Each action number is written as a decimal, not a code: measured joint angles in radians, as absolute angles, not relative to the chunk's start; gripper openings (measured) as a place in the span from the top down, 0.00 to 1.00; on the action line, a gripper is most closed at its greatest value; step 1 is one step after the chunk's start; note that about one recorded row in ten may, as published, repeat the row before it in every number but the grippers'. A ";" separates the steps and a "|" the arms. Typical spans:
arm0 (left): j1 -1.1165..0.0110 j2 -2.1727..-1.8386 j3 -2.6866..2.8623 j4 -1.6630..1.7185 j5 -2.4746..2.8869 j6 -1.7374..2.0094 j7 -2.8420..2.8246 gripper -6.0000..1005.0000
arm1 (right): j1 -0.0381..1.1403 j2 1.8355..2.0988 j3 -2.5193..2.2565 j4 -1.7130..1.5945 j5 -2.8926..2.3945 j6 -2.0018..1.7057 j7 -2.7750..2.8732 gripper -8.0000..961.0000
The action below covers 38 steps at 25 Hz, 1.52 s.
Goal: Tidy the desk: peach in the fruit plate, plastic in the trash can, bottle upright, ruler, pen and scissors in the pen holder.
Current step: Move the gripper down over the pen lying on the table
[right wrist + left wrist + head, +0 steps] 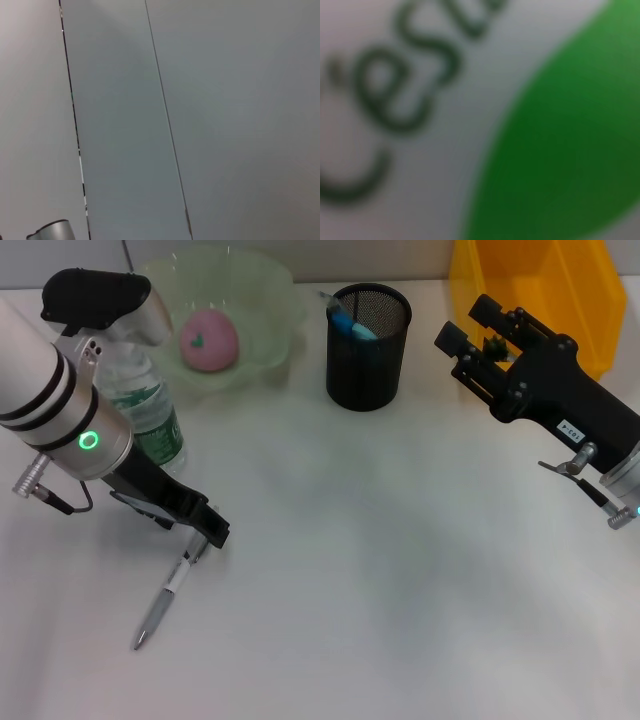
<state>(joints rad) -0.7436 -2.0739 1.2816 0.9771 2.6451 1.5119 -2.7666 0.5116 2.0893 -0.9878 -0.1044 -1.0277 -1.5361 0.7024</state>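
Head view | left gripper (200, 530) jaws closed on pen (165, 597) | right gripper (470, 335) parked.

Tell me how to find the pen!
Start at the bottle standing on the robot's left, in front of the green plate. Come nearer along the white desk, past the left gripper. The pen lies flat there: thin, silver, alone.

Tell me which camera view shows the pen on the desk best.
The head view: the pen lies whole on the white desk, its upper end at the left gripper. The left wrist view is filled by a label with green lettering; the right wrist view shows only grey panels. Neither shows the pen.
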 joint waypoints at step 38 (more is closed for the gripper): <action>-0.728 -2.078 1.362 1.118 2.688 1.599 -2.860 0.23 | 0.522 2.091 -0.976 -0.098 -1.026 -1.518 0.704 0.39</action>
<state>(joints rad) -0.7283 -2.0780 1.3622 1.1182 2.6881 1.5986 -2.8599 0.5216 2.0908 -0.9755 -0.0979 -1.0261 -1.5185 0.7041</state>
